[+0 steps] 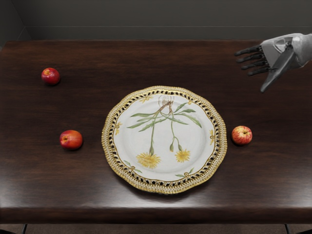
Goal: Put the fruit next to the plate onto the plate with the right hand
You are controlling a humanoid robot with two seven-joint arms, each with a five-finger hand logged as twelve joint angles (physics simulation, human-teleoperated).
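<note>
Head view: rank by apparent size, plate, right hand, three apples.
1. plate
2. right hand
3. near-left apple, marginally
4. right apple and far-left apple: alike; the far one sits further from the camera, so unranked.

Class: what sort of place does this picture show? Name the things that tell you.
Probably a simulated dining table: a dark wooden tabletop, a round gold-rimmed floral plate, and a small red-yellow apple beside it.

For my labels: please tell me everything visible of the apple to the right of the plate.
The apple is round and whole, red with yellow patches, and looks smooth. It sits upright, stem dimple on top, on the dark wooden table. It lies just beside the rim of the plate, apart from it. Only the table touches it.
</note>
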